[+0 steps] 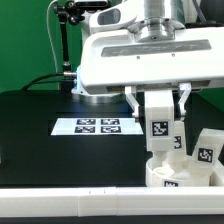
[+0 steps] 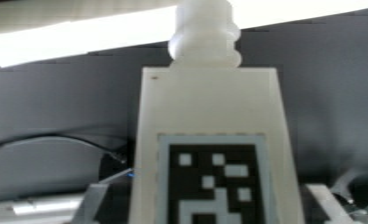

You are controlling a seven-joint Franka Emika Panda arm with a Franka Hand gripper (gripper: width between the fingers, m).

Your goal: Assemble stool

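Note:
My gripper (image 1: 158,108) is shut on a white blocky stool leg (image 1: 164,128) with a black-and-white tag and holds it upright. The leg's lower end is just over the round white seat (image 1: 160,173) at the front of the exterior view's right. I cannot tell whether leg and seat touch. In the wrist view the leg (image 2: 207,120) fills the middle, its tag near my gripper (image 2: 225,205) and its round peg (image 2: 202,35) pointing away. A finger (image 2: 106,205) shows at each side. Two more tagged legs stand on the seat, at its back and right.
The marker board (image 1: 98,126) lies on the black table, left of the seat. A long white bar (image 1: 80,205) runs along the table's front edge and hides the seat's lower rim. Black cables and a stand (image 1: 62,45) are at the back left.

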